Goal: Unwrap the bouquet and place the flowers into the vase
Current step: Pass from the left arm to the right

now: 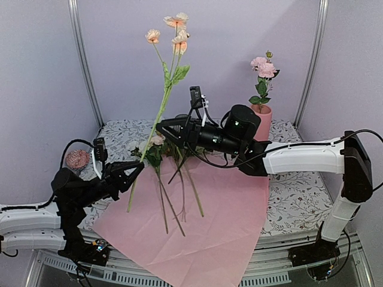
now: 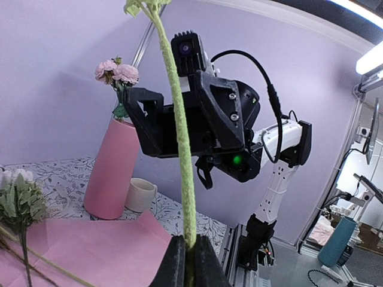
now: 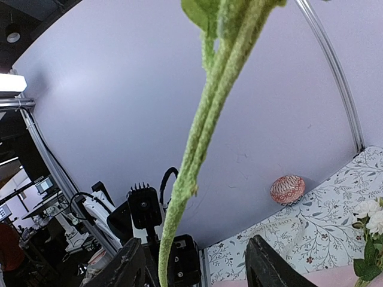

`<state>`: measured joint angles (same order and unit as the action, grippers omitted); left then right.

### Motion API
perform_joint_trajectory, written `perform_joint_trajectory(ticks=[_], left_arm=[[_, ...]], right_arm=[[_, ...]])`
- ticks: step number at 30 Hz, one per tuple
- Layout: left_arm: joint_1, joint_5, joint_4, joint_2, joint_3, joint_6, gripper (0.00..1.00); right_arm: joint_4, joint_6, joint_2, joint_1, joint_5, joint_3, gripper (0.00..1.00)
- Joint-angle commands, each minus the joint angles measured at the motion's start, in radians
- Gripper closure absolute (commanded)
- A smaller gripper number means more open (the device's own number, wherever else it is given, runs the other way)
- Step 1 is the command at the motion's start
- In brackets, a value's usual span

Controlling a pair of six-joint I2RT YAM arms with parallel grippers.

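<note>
— Checked the vase (image 1: 261, 121) first?
— Did. Found it upright at the back right of the floral-print cloth (image 1: 299, 197), with one pink rose stem (image 1: 263, 67) standing in it. Saw a short cream cup (image 2: 142, 194) just beside it; could not see inside.
— Noted any other vessel?
— Spotted a red patterned bowl (image 1: 76, 159) at the far left edge, contents not visible.
— And textures, shapes?
— Smooth and matte on the vase, slightly tapered. Fuzzy green along the peach-flowered stem (image 1: 163, 104), rising steeply off the table. Thin and flat for the pink paper (image 1: 209, 227), spread open under the other flowers (image 1: 157, 141).
— Grippers?
— Saw the left gripper (image 1: 137, 170) clenched on that fuzzy stem's lower part. Saw the right gripper (image 1: 161, 125) spread higher up, fingers (image 3: 128, 266) either side of the stem, not touching.
</note>
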<state>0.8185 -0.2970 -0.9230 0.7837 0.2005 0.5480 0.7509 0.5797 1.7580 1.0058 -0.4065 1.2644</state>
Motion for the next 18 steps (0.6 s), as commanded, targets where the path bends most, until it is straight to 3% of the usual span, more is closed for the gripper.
perform_joint_trajectory(ticks=[1,11,18], left_arm=[[0.019,-0.022,-0.046,-0.006,-0.015,-0.031,0.96],[0.027,-0.023,-0.054,-0.010,-0.028,-0.034,0.96],[0.033,-0.030,-0.063,-0.003,-0.041,-0.037,0.96]], right_arm=[[0.055,0.003,0.027,0.005,-0.037,0.038,0.43],[0.082,0.011,0.039,0.005,-0.046,0.053,0.53],[0.094,0.009,0.041,0.005,-0.051,0.046,0.71]])
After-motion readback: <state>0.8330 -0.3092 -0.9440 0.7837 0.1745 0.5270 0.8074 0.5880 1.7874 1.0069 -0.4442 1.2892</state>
